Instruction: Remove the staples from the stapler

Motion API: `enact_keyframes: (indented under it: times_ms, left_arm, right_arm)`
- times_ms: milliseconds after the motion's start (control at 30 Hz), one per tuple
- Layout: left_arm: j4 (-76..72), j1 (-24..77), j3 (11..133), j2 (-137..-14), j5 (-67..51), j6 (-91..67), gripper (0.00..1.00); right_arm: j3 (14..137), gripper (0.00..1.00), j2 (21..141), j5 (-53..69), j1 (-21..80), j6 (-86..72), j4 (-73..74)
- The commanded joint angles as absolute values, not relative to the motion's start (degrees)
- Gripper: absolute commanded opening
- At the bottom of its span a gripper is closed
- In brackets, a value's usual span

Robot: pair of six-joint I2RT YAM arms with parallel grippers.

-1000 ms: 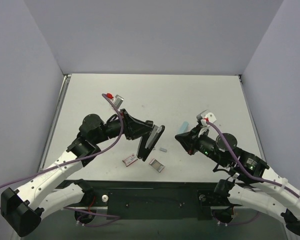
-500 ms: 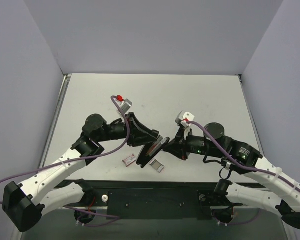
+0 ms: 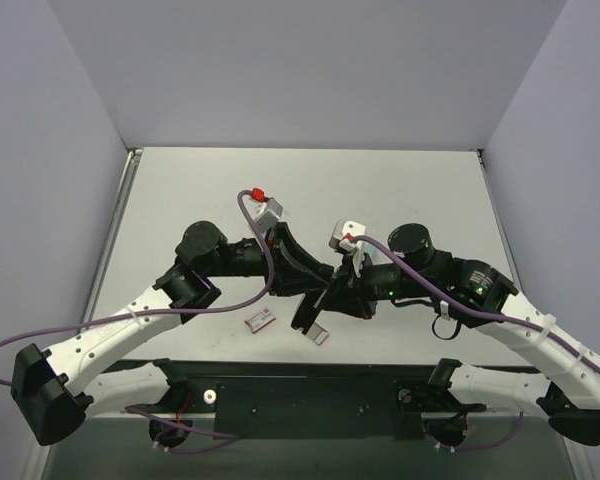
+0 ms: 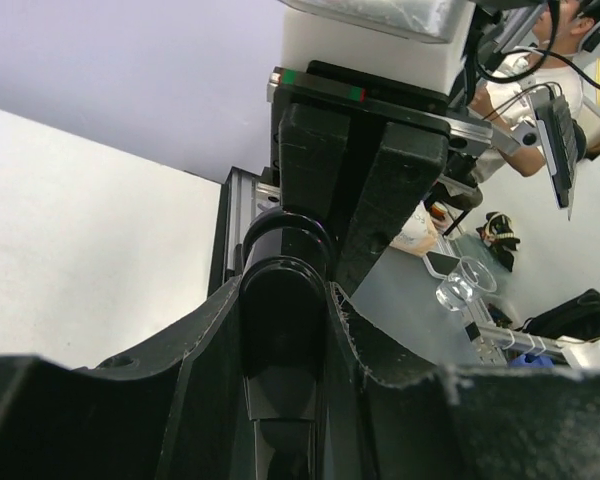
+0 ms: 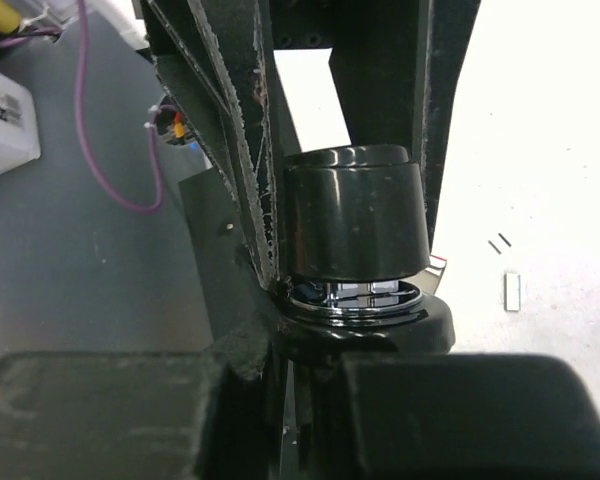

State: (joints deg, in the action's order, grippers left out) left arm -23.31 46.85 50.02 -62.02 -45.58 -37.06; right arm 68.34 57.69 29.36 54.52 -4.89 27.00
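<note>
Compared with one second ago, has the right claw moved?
Yes. The right claw has moved left, closer to the small pink box, which stayed put, and it now reaches the stapler.

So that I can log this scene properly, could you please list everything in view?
stapler: one, black, held above the table by the left gripper
staples: one loose strip visible, silvery, on the table
box: one, pinkish-red, on the table near its front edge
tray-like piece: one, grey and pinkish, just right of the box
table: one, pale grey, beneath everything
left gripper: one, black, shut on the stapler
right gripper: one, black, shut, tip at the stapler
</note>
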Motion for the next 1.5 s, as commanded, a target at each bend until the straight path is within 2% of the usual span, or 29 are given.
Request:
enact_keyframes:
  times_ms: [0,433,700,933,1167,1467]
  left_arm:
    - [-21.1,55.4,52.9,-63.7,-52.8,-32.7,0.00]
    - [-9.9,55.2,57.9,-62.5,-31.6,-22.1,0.00]
    - [-4.4,51.9,62.4,-65.0,-20.3,-15.8,0.00]
    - [-2.5,47.4,66.9,-71.6,-10.1,-14.0,0.00]
    - [-3.9,41.1,69.0,-81.0,-7.3,-15.1,0.00]
    - [-0.4,38.3,77.9,-96.4,1.5,-12.6,0.00]
  right_arm:
    - [71.1,0.00,62.1,32.1,54.9,-3.1,6.5]
    - [51.0,0.00,39.2,15.4,54.0,-9.8,8.4]
    - [42.9,0.00,30.6,4.4,53.9,-14.8,12.2]
    - [39.1,0.00,28.8,-2.5,53.9,-17.7,15.6]
    - [36.7,0.00,28.3,-5.1,53.9,-19.4,15.9]
    - [36.6,0.00,31.2,-15.2,53.9,-24.3,17.8]
